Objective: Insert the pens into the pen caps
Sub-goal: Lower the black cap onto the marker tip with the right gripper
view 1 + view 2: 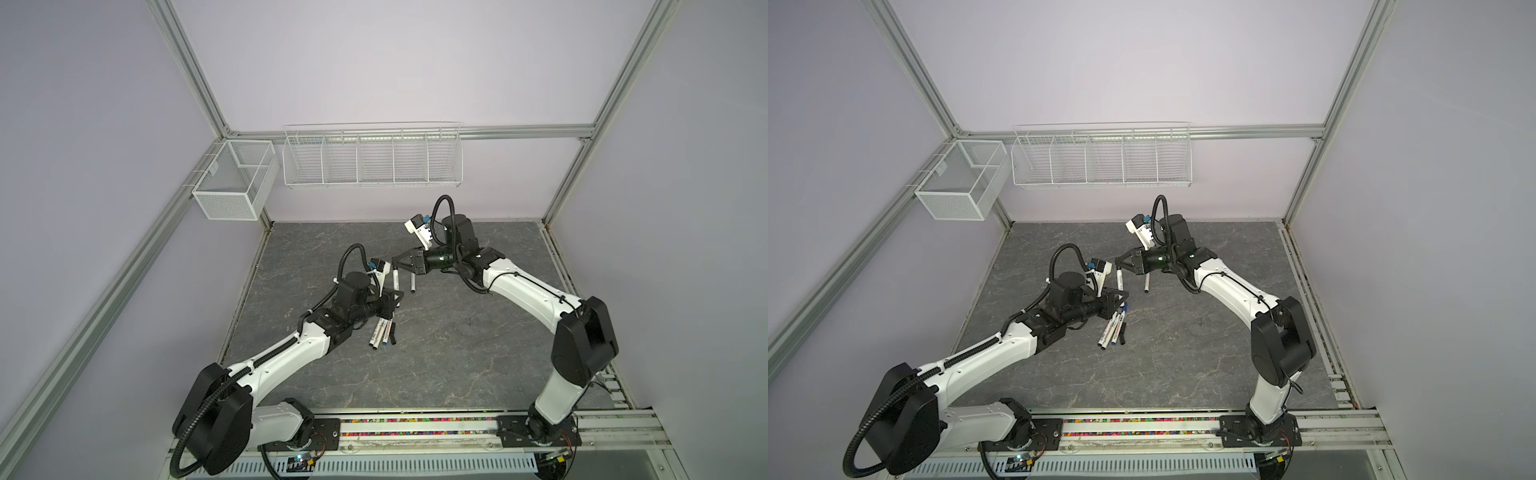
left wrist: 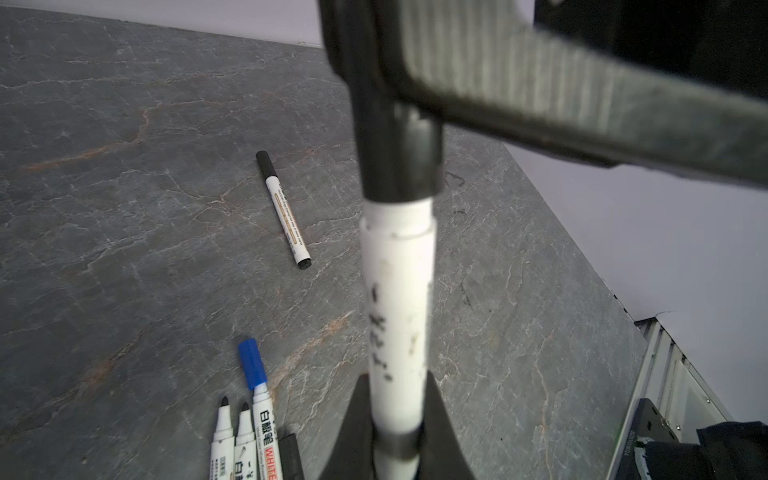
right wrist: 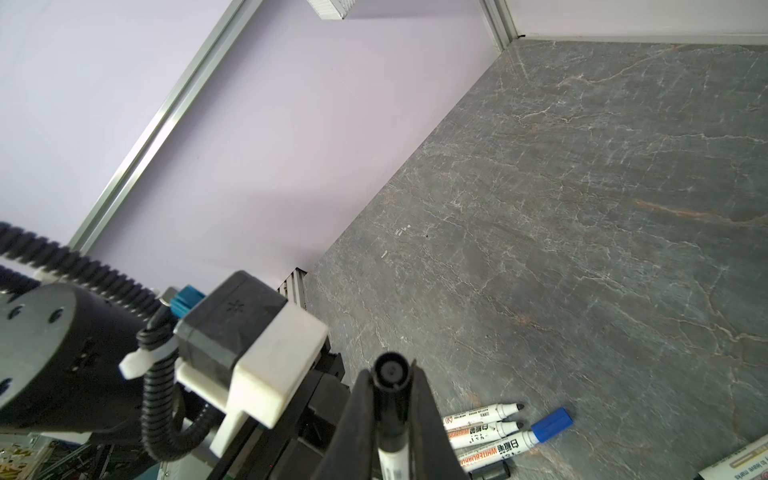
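Grey marbled table. Left gripper is clamped on the barrel of the held pen, which is white with smudged black print. Right gripper is closed on the black cap at that pen's far end. In the right wrist view the cap end sits pinched between both fingers, with white barrel below it. Cap is over the pen nose, and a narrow white collar shows between the cap rim and the barrel shoulder. Held pen is up off the table, spanning between the two grippers mid-table in both top views.

Capped pen lies alone flat on the table with its black cap on, just right of the held pen in the top views and apart from the rest.

Three pens lie side by side, touching, nearer the front beside the left arm's wrist:
- Two bare pens with black tips exposed.
- Blue pen next to them, with its blue cap on.

Loose cap, black, lies on the table just beside the blue pen's barrel.

Wire rack hangs on the back wall. Mesh bin is fixed at the back-left corner. Both are well apart from the pens.
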You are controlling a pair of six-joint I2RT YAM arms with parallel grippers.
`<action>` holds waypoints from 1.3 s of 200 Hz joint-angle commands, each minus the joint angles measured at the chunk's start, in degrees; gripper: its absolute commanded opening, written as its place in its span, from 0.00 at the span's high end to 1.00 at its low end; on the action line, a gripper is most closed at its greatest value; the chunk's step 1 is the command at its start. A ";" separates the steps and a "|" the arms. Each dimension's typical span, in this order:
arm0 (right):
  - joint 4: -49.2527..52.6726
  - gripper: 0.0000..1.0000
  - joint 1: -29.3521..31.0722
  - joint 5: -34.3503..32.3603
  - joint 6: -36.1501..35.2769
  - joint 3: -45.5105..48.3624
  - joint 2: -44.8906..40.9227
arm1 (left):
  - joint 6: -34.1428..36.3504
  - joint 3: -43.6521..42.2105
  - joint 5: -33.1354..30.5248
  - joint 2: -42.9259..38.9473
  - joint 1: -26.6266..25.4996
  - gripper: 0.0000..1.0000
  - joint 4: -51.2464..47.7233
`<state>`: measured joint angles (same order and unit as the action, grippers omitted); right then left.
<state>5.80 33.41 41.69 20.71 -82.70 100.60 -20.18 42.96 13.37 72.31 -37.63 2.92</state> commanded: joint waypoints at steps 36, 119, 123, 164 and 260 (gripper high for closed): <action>10.02 0.89 1.44 8.71 -3.20 0.28 -1.72 | 5.23 2.52 -8.49 -1.44 1.23 1.00 7.36; 12.48 0.85 1.92 4.98 -6.04 -0.35 -3.55 | 11.14 -0.37 -13.64 -3.73 1.15 1.00 7.98; 12.41 0.85 2.01 4.85 -6.16 -0.36 -3.63 | 11.01 -0.39 -13.53 -3.67 1.14 1.00 8.09; 14.79 0.83 3.07 3.40 -8.49 -2.35 -3.35 | 11.39 -0.60 -13.28 -2.57 0.33 1.00 8.33; 20.91 0.78 6.23 -4.76 -13.42 -3.35 -4.04 | 13.80 0.01 -13.19 -2.34 -0.08 1.00 9.36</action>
<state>15.79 37.43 35.07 9.06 -86.94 97.80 -6.98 41.71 4.34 70.65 -38.65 4.29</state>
